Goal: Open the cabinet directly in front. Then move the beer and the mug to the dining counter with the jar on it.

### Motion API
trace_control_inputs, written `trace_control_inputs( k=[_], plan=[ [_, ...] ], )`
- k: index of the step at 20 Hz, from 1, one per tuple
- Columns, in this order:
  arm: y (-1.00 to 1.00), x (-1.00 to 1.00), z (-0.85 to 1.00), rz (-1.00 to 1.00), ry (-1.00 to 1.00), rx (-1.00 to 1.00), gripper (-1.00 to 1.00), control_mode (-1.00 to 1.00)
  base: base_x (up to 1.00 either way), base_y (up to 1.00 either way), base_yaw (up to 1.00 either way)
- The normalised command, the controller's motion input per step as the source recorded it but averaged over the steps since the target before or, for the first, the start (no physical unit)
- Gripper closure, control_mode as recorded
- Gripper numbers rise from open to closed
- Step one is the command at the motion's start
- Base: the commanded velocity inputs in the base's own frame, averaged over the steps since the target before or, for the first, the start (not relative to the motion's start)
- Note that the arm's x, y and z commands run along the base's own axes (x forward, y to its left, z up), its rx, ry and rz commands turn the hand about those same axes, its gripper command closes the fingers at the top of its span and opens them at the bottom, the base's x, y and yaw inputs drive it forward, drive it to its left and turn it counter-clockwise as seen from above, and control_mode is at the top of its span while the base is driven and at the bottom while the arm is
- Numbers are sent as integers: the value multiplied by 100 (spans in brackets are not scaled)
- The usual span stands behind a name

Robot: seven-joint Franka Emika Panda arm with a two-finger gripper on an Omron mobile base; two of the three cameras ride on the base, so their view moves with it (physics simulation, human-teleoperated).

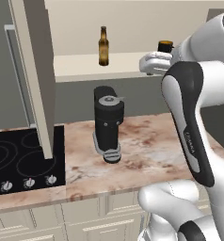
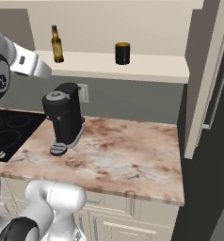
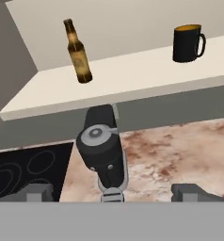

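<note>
Cabinet [image 2: 198, 75] doors open. Beer [image 3: 78, 52] and mug [image 3: 187, 43] upright, well apart on shelf. End effector [image 3: 114, 192] spread, empty, above the bench [image 2: 123, 150].

Little here can actually be read. The white arm [image 1: 191, 136] carries a line of small grey lettering down its dark side panel, too small to make out, and a round dark joint [image 2: 1, 80] shows what looks like a "2". The beer [image 3: 78, 52] has a yellowish label with no legible print.
</note>
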Motion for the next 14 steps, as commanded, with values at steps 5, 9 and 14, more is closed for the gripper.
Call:
trace_control_inputs(
  k=[5,9,14],
  plan=[
    [29,0,0,6,0,-9,-100,-100,0,0,0],
    [0,0,8,0,-4,0,-100,-100,0,0,0],
    [5,28,26,0,-8,0,-100,-100,0,0,0]
  ],
)
